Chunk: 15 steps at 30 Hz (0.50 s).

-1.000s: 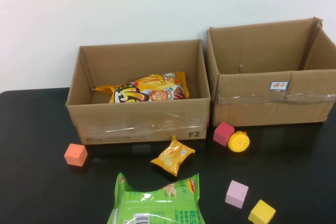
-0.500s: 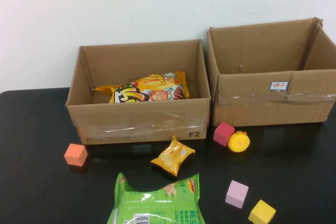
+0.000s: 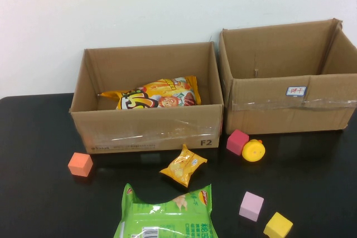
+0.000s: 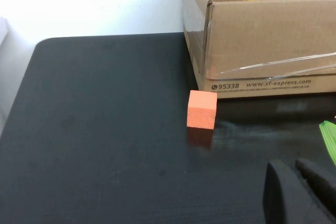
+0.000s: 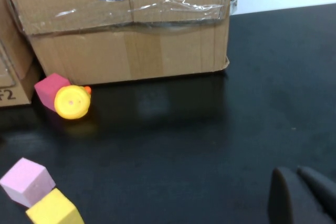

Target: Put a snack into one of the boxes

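On the black tabletop (image 3: 33, 193), bare room lies at the far left, where the left claw (image 4: 302, 190) hangs pressed together near one orange cube (image 3: 80, 164). Two cardboard boxes stand at the back: the left box (image 3: 148, 132) holds one snack bag (image 3: 156, 96); the right box (image 3: 290, 110) shows nothing inside. Two more snack bags, yellow (image 3: 183, 165) and green (image 3: 164, 215), lie in front. Three cubes and a yellow toy (image 3: 254, 150) sit right, near the shut right claw (image 5: 302, 192).
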Each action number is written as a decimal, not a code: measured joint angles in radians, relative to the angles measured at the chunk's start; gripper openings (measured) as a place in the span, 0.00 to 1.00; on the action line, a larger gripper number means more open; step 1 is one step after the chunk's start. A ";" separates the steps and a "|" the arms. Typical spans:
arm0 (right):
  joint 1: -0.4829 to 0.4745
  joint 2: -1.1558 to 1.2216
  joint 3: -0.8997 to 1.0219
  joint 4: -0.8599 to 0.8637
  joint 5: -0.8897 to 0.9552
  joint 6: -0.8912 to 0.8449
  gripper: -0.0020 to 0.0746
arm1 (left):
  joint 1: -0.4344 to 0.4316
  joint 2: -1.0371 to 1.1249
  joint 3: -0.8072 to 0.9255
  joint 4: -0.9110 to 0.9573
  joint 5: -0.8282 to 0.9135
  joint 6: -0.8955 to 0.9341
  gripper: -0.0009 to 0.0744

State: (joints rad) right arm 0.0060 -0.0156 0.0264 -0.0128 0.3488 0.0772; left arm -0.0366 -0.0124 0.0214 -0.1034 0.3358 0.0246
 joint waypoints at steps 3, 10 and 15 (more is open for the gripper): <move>0.000 0.000 0.000 -0.002 0.000 0.000 0.02 | 0.000 0.000 0.000 0.000 0.000 0.000 0.01; 0.000 0.000 0.000 -0.010 0.000 0.000 0.02 | 0.000 0.000 0.000 0.000 0.000 0.000 0.01; 0.000 0.000 0.000 -0.014 0.000 0.000 0.02 | 0.000 0.000 0.000 0.000 0.000 0.000 0.01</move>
State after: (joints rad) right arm 0.0060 -0.0156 0.0264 -0.0269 0.3488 0.0772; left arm -0.0366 -0.0124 0.0214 -0.1034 0.3358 0.0246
